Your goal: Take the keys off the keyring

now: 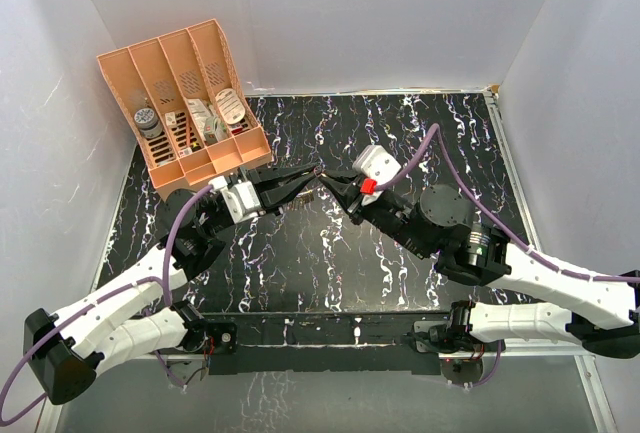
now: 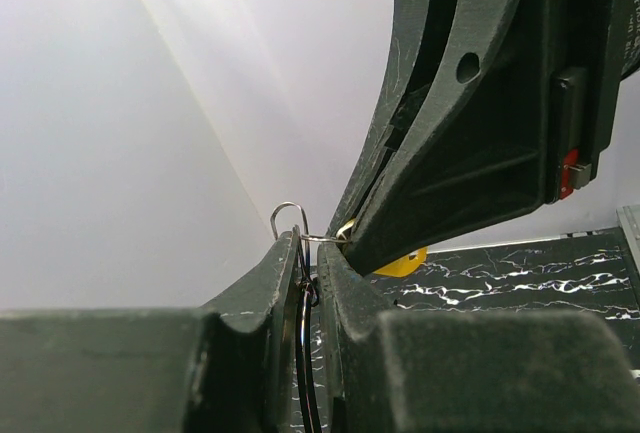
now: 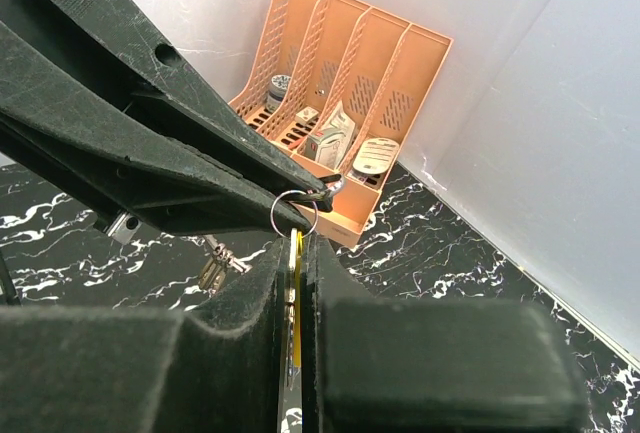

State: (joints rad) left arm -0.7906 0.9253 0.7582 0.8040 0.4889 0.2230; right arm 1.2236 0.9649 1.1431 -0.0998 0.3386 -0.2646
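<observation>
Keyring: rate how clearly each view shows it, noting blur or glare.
Left wrist: keyring crisp against a washed-out wall, left fingers soft. Right wrist: keyring sharp, right fingers blurred. Top external: evenly lit, keyring too tiny to resolve.

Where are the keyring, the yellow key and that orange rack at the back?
keyring (image 3: 273, 215): right wrist view, left arc of the silvery wire loop.
yellow key (image 2: 405, 265): left wrist view, the visible part of its yellow head.
orange rack (image 1: 215, 160): top external view, its low front wall.
</observation>
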